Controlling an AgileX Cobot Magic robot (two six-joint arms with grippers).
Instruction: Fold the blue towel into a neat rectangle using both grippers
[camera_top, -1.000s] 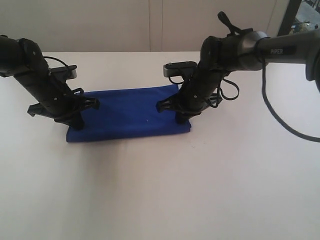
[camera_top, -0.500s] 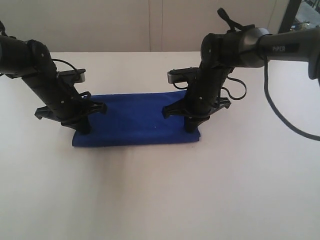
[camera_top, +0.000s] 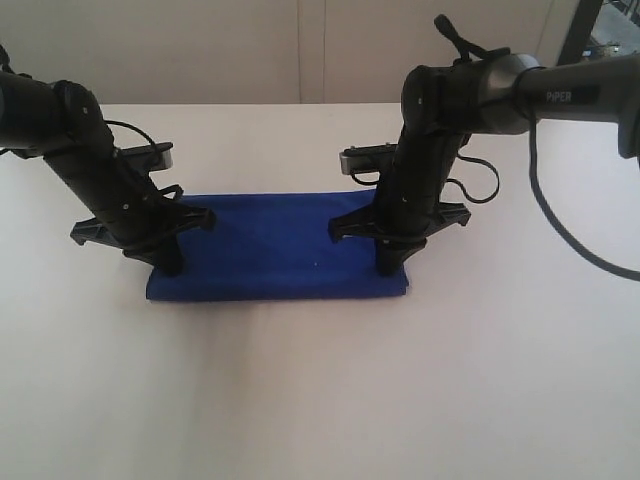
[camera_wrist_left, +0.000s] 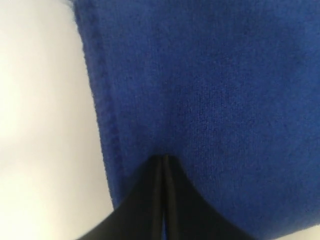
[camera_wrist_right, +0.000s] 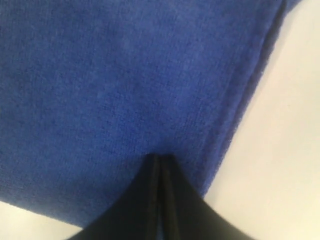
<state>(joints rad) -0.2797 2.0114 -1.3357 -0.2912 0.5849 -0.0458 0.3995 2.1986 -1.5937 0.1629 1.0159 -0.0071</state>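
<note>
A plain white table (camera_top: 320, 400) is carrying 1 blue towel (camera_top: 270, 250), which is lying flat near its middle as a long rectangle, with bare white surface showing around all 4 of its sides

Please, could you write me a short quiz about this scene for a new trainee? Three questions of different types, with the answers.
1. True or false: the left hand has its tip on the bare table, off the blue towel.
2. The right hand is: A) wide open; B) shut; C) lifting the towel into the air.
3. Which hand stands nearer the towel's right end in the exterior view?
Key: 1 false; 2 B; 3 the right hand.
</note>
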